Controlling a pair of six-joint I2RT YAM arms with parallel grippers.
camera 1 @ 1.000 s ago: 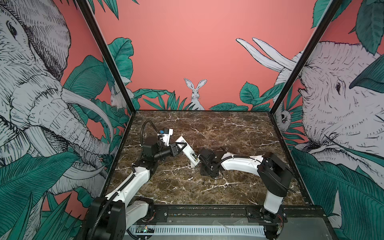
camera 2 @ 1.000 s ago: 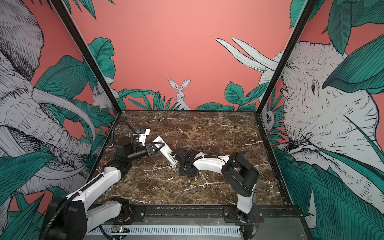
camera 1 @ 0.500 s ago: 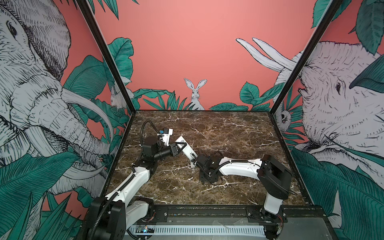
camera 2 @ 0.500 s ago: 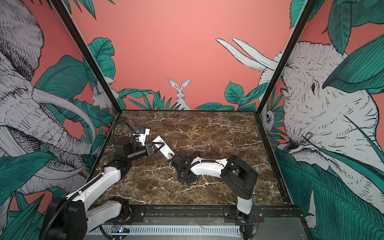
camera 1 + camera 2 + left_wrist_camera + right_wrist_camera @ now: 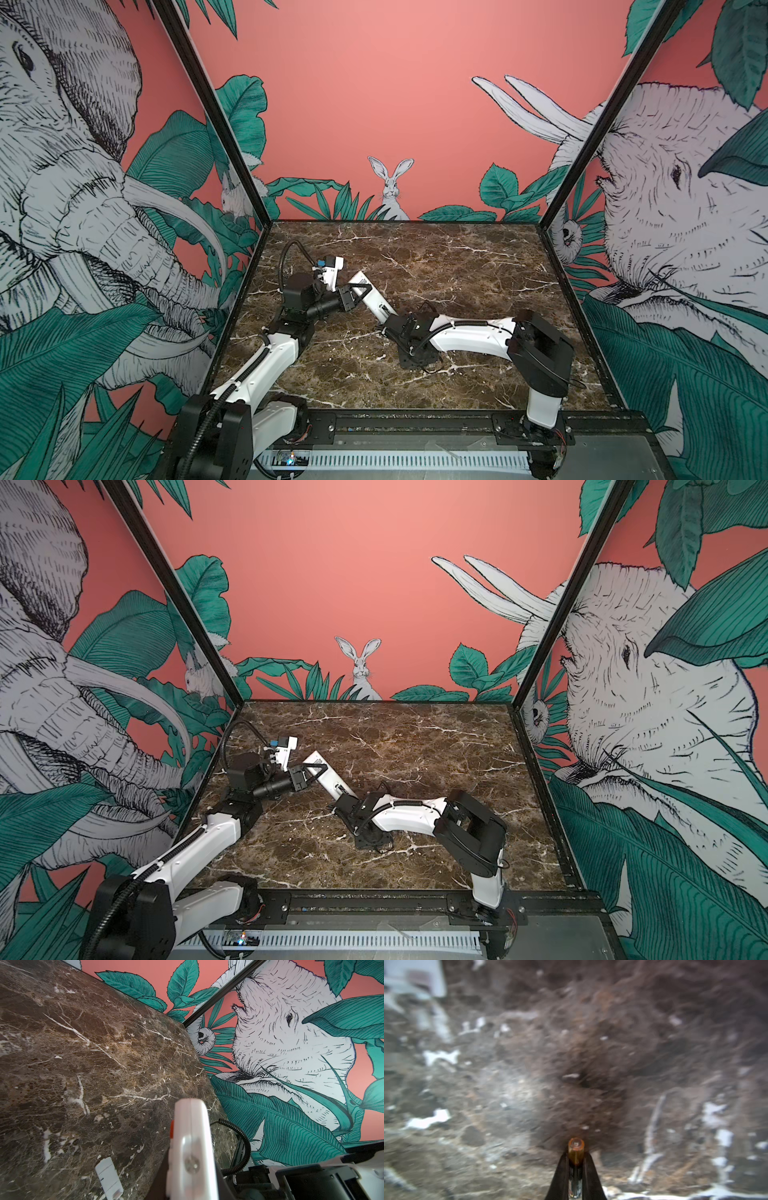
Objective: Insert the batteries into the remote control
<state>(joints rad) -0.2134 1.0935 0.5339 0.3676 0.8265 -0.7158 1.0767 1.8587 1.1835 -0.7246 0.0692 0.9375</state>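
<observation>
Your left gripper [image 5: 360, 292] clamps the slim white plastic remote control [image 5: 375, 306], tilted over the brown marble table [image 5: 457, 270]. Your right gripper [image 5: 576, 1155] pinches a small amber-tipped cylindrical battery [image 5: 576, 1147] at the remote's near end.

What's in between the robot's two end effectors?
The remote control, seen in both top views: the left end effector grips it, and its free end slants toward the right end effector, which holds a battery.

Dark marble table [image 5: 457, 266] bears what looks like a flat white cover [image 5: 109, 1178].
</observation>
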